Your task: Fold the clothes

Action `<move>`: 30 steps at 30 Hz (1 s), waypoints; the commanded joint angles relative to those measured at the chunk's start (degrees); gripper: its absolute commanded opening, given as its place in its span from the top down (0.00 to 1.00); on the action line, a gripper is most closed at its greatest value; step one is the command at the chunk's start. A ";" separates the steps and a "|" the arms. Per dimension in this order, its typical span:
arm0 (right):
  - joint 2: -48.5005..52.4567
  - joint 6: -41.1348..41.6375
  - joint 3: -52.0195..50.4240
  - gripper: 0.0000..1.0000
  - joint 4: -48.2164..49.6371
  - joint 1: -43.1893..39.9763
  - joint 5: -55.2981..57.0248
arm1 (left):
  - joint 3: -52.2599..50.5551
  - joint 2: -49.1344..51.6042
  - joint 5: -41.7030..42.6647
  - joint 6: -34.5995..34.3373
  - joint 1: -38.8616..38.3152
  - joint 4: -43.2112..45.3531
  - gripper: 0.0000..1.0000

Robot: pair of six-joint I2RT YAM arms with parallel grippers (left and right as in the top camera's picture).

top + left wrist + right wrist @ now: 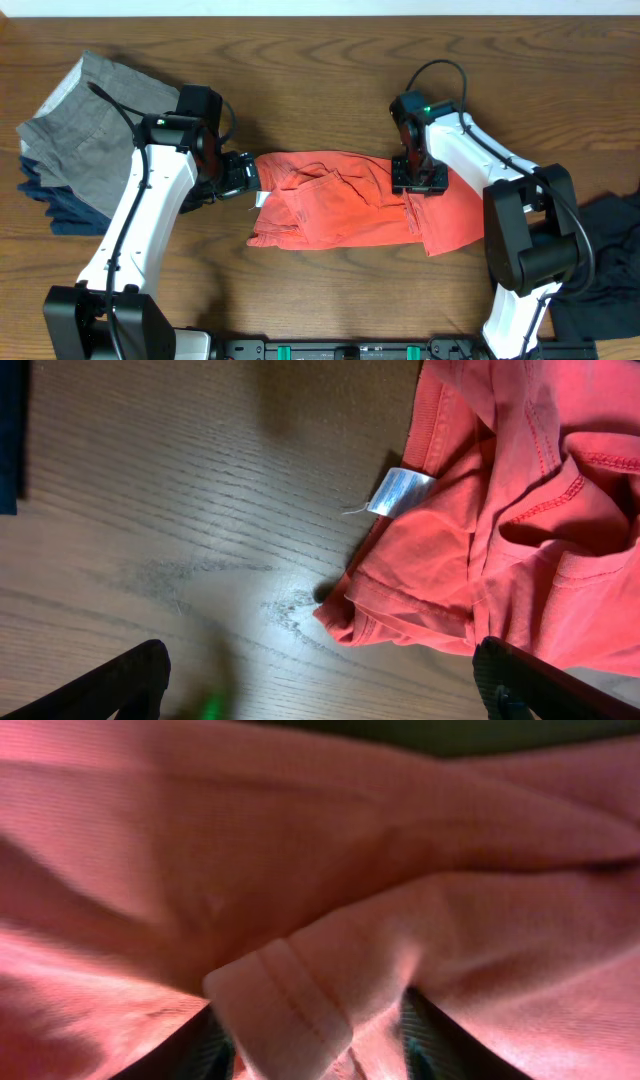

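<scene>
Coral-red T-shirt (320,850) cloth fills the right wrist view. A hemmed fold (280,1010) stands between the two fingers of my right gripper (320,1050), and I cannot tell whether they squeeze it. Seen from overhead, the shirt lies crumpled mid-table on the wooden table (320,60), with my right gripper down on its far right part. My left gripper (320,698) hovers at the shirt's left edge, fingers spread wide, near a white label (400,490). A grey garment (90,130) lies far left, and a black garment (610,250) lies near right.

Overhead evenly lit, soft shadows; right wrist: red shirt (320,870) blurred.
</scene>
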 commanded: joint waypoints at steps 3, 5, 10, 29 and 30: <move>-0.37 3.74 -1.05 0.66 0.24 0.68 1.95 | 0.00 -0.44 -0.90 0.09 0.35 -0.11 0.02; -0.37 4.13 -1.03 0.69 0.04 0.39 1.97 | 0.00 -0.44 -0.90 0.09 0.35 -0.11 0.02; -0.39 4.13 -0.83 0.74 -0.63 -0.81 1.97 | 0.00 -0.44 -0.90 0.09 0.35 -0.11 0.02; -0.68 3.41 12.07 0.97 -7.58 -3.39 2.03 | 0.00 -0.44 -0.92 0.09 0.35 0.13 0.02; -0.68 3.41 11.91 0.97 -7.34 -3.37 2.14 | 0.00 -0.44 -0.92 0.09 0.35 0.11 0.02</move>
